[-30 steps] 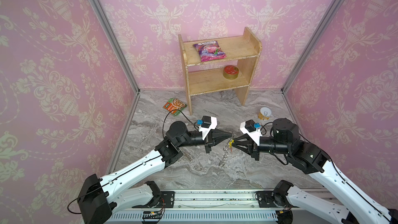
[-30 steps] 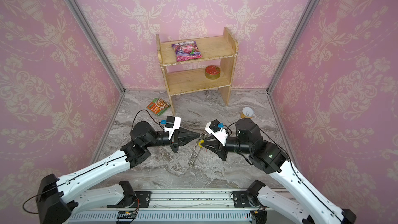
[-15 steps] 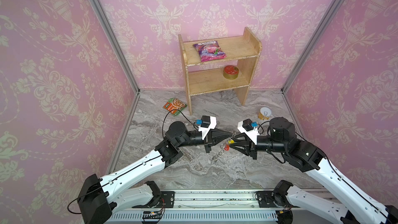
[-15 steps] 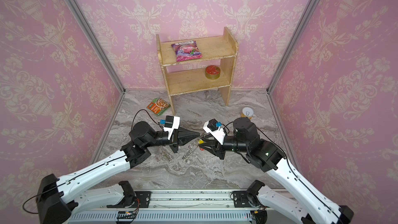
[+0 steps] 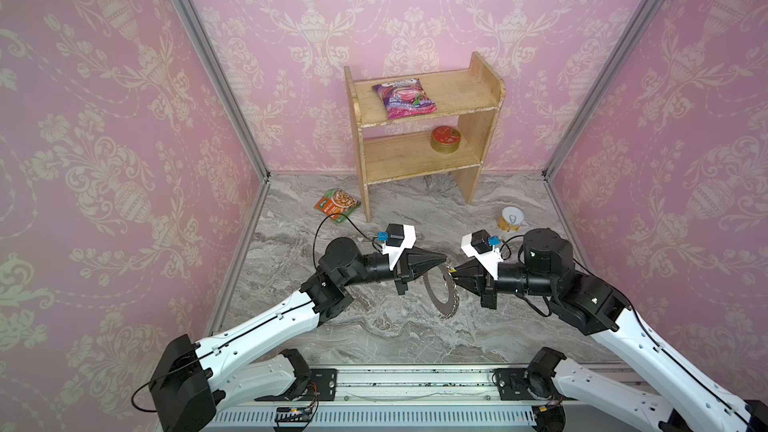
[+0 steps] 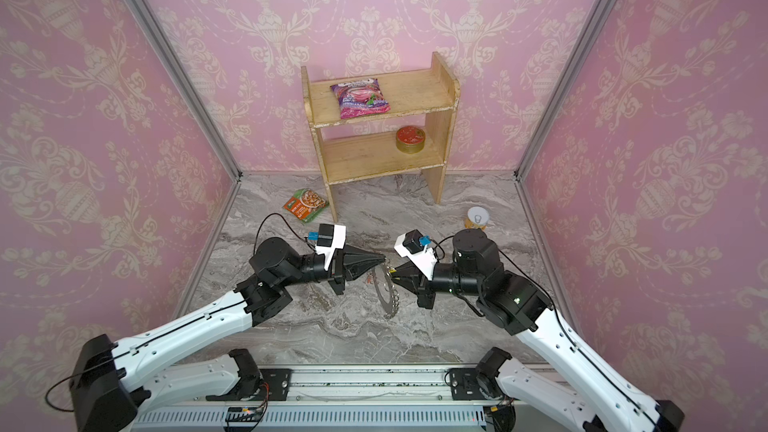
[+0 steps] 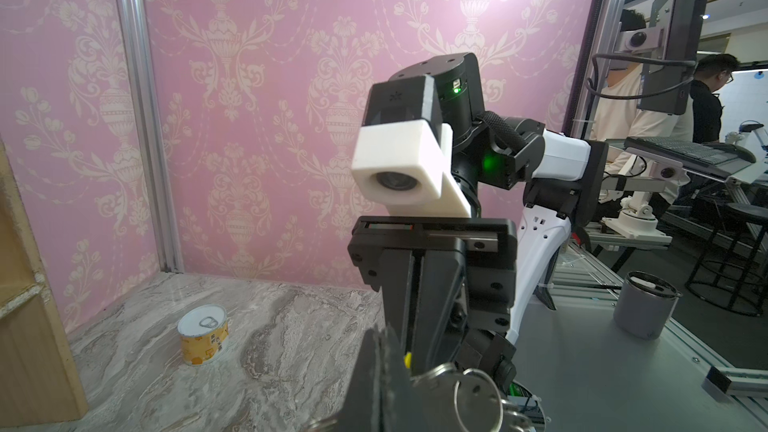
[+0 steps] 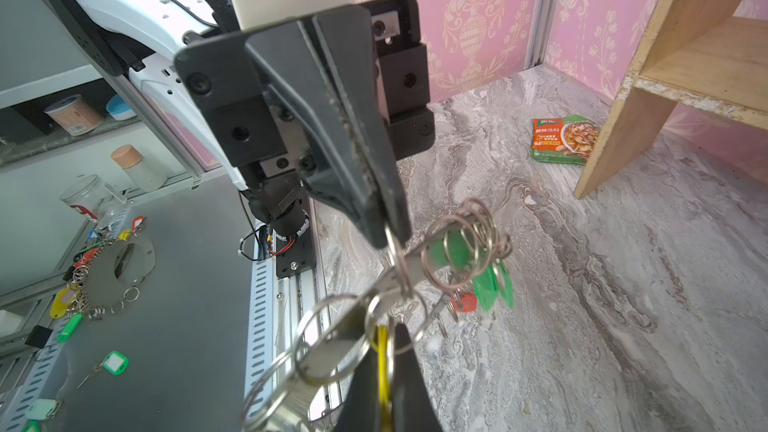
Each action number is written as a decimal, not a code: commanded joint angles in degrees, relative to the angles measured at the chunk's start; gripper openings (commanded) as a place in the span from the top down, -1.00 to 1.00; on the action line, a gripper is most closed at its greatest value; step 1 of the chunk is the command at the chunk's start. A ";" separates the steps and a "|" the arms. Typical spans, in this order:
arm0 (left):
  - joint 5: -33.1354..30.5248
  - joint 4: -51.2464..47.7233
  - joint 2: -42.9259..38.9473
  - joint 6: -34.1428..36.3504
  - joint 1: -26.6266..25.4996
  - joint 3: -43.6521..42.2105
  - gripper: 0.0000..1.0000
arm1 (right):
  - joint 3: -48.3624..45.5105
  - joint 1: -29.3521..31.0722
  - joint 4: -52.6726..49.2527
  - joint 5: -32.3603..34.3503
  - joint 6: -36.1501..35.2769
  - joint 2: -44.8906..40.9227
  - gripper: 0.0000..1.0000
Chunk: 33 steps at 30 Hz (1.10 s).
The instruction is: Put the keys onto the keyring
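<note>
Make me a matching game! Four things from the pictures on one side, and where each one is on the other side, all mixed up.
Things:
1. pink snack bag
2. red-lidded tin
3. pull-tab can
4. keyring

Places:
A. lower shelf
B. hanging from the left gripper
C. top shelf
D. standing on the marble tabletop

Pairs: 1-C, 2-A, 3-D, 4-B.

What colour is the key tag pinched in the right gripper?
Yellow. The tag shows best in the right wrist view, edge-on between the shut jaws.
</note>
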 commanded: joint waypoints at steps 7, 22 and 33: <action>-4.83 18.47 2.35 -6.34 0.40 -2.83 1.00 | -5.01 4.11 9.01 -1.89 5.47 1.60 1.00; -4.07 22.06 3.45 -9.20 0.74 -3.09 1.00 | -4.48 5.26 8.07 1.07 5.05 1.59 1.00; -3.61 14.70 -0.88 -6.29 1.27 -3.69 1.00 | 1.19 5.14 -4.86 7.54 -1.04 -0.04 1.00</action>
